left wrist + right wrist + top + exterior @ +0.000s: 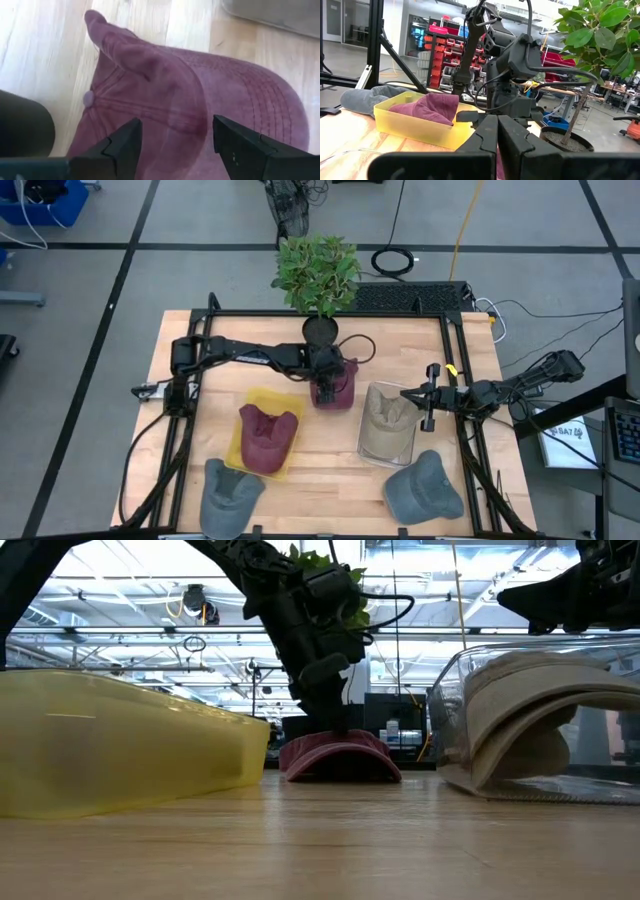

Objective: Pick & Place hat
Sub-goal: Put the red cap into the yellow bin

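Maroon cloth filled my left wrist feed: the loose maroon hat (195, 100) lay on the bare wooden table (330, 470), between the yellow bin (262, 402) and the clear bin (388, 452), just in front of the potted plant (318, 275). From overhead the left gripper (331, 383) covered only the left and back of that hat, so I could make out its right side and front. Its fingers (125, 145) stood apart, one to each side of the crown, and I could not tell whether they touched the fabric. At table height I saw the hat as a low maroon arch with the gripper coming straight down onto its top; the yellow bin's wall hid everything inside it from that camera. The overhead feed showed a second maroon hat (268, 436) lying in that bin, and a tan hat (388, 420) in the clear bin. Two grey hats sat near the front edge, the left grey hat (228, 495) cut off by the frame, the right grey hat (422, 488) fully on the wood. My right gripper (430, 408) hung above the table by the clear bin's right side, its fingers pressed together and holding nothing, well apart from the loose hat.
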`<state>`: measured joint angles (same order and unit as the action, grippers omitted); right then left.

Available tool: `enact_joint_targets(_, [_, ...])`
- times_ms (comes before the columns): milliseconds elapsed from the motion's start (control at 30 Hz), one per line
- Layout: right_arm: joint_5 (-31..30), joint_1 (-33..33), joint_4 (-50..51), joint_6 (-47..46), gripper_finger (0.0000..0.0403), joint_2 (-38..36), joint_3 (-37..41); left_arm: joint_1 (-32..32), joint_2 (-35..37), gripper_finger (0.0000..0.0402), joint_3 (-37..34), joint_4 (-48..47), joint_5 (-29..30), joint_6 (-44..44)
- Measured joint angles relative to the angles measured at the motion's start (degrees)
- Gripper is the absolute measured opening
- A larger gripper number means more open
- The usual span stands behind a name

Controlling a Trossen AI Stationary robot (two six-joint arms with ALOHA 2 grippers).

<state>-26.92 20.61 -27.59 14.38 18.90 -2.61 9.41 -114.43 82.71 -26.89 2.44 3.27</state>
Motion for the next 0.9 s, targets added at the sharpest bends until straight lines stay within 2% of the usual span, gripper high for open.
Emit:
enact_joint_targets(300, [0.0,0.0,0.0,0.0,0.0,0.0,0.0,0.0,-2.5,0.024,0.1,0.4,0.0,0.7])
enact_joint_targets(367, [0.0,0.0,0.0,0.0,0.0,0.0,0.0,0.0,-2.6,0.023,0.1,0.5,-0.1,0.7])
enact_joint_targets(467, [0.0,0.0,0.0,0.0,0.0,0.0,0.0,0.0,-1.9,0.0186,0.0,0.6,-1.7,0.9])
enact_joint_targets(667, [0.1,0.0,0.0,0.0,0.0,0.0,0.0,0.0,0.0,0.0031,0.3,0.6,-2.2,1.7])
enact_joint_targets(700, [0.1,0.0,0.0,0.0,0.0,0.0,0.0,0.0,0.4,0.0017,0.3,0.6,-2.2,2.0])
enact_joint_targets(900, [0.1,0.0,0.0,0.0,0.0,0.0,0.0,-1.1,4.5,0.001,0.3,-1.0,-2.0,3.1])
